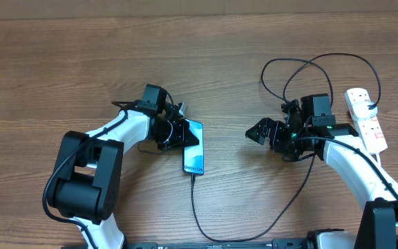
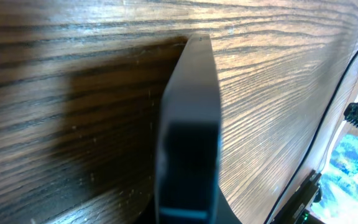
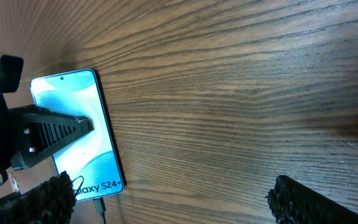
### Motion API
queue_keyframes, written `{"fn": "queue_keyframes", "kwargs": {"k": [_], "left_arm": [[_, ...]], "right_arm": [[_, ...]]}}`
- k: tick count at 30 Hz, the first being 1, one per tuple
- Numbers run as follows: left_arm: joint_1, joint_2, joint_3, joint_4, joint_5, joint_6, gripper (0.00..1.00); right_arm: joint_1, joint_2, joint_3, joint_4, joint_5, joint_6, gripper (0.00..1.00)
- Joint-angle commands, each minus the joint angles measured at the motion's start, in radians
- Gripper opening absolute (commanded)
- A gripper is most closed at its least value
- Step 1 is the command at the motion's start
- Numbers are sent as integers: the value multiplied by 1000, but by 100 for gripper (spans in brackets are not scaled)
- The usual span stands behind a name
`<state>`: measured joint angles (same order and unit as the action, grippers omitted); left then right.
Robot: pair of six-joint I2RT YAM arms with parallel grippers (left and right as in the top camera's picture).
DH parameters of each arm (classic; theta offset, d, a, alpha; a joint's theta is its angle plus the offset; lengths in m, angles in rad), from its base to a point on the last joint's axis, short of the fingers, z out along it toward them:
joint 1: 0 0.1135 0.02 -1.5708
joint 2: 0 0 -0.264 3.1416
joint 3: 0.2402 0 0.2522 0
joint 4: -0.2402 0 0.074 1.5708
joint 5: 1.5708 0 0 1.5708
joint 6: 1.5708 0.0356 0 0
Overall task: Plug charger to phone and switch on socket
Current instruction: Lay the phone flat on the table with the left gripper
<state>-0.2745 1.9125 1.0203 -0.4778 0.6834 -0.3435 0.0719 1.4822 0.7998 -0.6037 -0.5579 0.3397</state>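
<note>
Right hand (image 1: 258, 131): fingers (image 3: 303, 202) spread wide with nothing between them. It faces the phone (image 3: 73, 106), which the left hand holds tilted up from the table (image 1: 61, 62), screen toward this hand, ahead of this hand and well apart from it.

Left hand (image 1: 176, 131): set at the phone's long edge on my left side, with one ribbed finger (image 3: 58, 127) lying across the lit screen. This hand pinches the phone. My left wrist view shows little but a dark slab against the wood.

Charger cable (image 1: 197, 214): its tip meets the phone's end beside the "Galaxy S24" text. I cannot tell how deep it sits. From there the cable runs back toward my base, curves under my right forearm and loops beyond the right hand.

Power strip (image 1: 366, 121): behind the right hand, just outside that wrist, with a black plug in it. The position of its red switches is too small to read.
</note>
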Motion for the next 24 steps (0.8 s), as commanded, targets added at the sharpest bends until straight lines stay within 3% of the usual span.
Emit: {"fn": "queue_keyframes", "kwargs": {"k": [1,6,13,18,24], "left_arm": [[3,18,-36,3,-172,-39,4],[52,18,-36,-19,-171,-14,4],[157,18,-36,-149,-155,142,6],[143,18,-36,-165,-154,240,5],[126,18,-36,-139,-177,259,9]], "right_arm": [[0,-7,20,4,8,-8,100],[0,-7,20,4,8,-8,100],[0,-7,20,4,8,-8,100],[0,-7,20,4,8,-8,100],[0,-7,20,4,8,-8,100]]}}
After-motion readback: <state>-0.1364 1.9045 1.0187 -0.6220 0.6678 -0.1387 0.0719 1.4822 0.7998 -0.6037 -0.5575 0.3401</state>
